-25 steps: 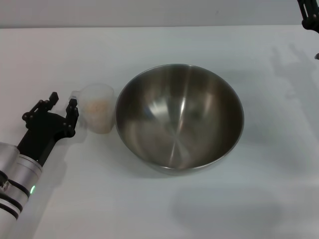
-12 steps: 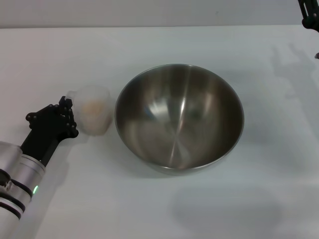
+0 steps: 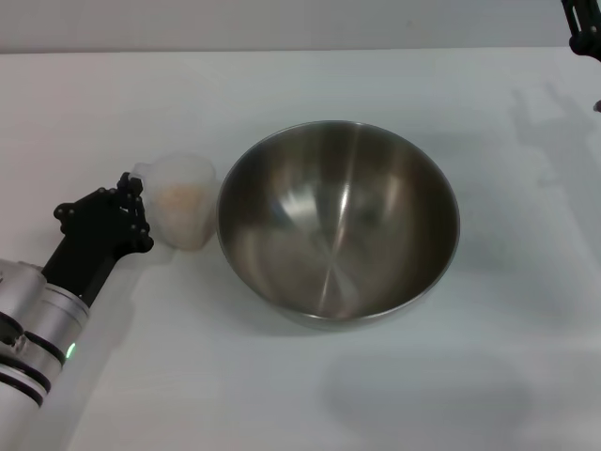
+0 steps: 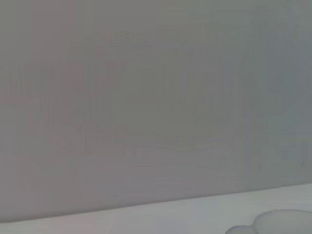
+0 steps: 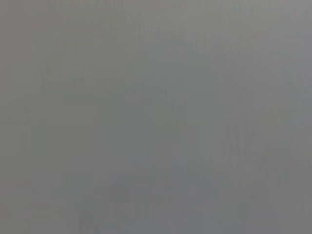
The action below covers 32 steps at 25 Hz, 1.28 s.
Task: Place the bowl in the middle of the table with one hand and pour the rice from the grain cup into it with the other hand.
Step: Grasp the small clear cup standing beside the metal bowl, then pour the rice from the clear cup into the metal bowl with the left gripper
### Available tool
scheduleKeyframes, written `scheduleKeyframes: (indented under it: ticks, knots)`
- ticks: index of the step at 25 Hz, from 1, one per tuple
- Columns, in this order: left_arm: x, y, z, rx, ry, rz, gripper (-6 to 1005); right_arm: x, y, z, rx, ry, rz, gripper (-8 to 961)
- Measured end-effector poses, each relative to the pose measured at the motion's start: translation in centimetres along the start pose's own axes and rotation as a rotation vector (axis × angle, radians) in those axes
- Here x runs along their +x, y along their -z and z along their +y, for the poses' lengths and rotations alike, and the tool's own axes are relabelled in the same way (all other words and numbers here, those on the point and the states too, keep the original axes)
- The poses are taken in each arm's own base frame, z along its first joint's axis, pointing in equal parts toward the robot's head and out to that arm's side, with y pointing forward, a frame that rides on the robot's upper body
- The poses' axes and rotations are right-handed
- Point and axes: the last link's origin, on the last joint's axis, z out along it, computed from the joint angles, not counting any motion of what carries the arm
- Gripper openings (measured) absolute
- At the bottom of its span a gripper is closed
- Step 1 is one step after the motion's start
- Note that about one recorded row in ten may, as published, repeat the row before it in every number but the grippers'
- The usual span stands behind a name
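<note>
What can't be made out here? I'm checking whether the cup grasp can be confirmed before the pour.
- Left gripper: in the head view it sits against the grain cup, but its own black body hides whether it grips the handle.
- Rice: only a pale patch through the cup wall; amount unclear.
- Right gripper: cut off by the head view's top right corner.
- Right wrist view: featureless grey; shows neither the cup nor the bowl.

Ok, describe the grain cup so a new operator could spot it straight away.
Find the big steel bowl in the middle of the white table. The grain cup stands just off the bowl's left side, with the left hand against its left side. It is small, translucent plastic, with pale rice showing inside.
</note>
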Motion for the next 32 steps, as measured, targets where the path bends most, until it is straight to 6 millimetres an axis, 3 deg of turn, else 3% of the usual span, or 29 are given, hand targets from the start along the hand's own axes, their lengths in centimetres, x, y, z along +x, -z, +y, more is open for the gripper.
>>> scheduleKeyframes:
  ticks: [12,20,32]
  knots:
    - [2.1,-0.3,-0.4,0.023,-0.047,0.135,15,0.0,0.1,0.0,0.0,0.0,0.0,490]
    - [5.4,-1.2,0.7,0.022,-0.376,0.331,16,-0.1,0.0,0.0,0.002,-0.002,-0.007,491]
    - [6.7,-1.9,2.9,-0.032,-0.709,0.436,16,-0.4,-0.1,-0.1,0.001,0.02,-0.021,489]
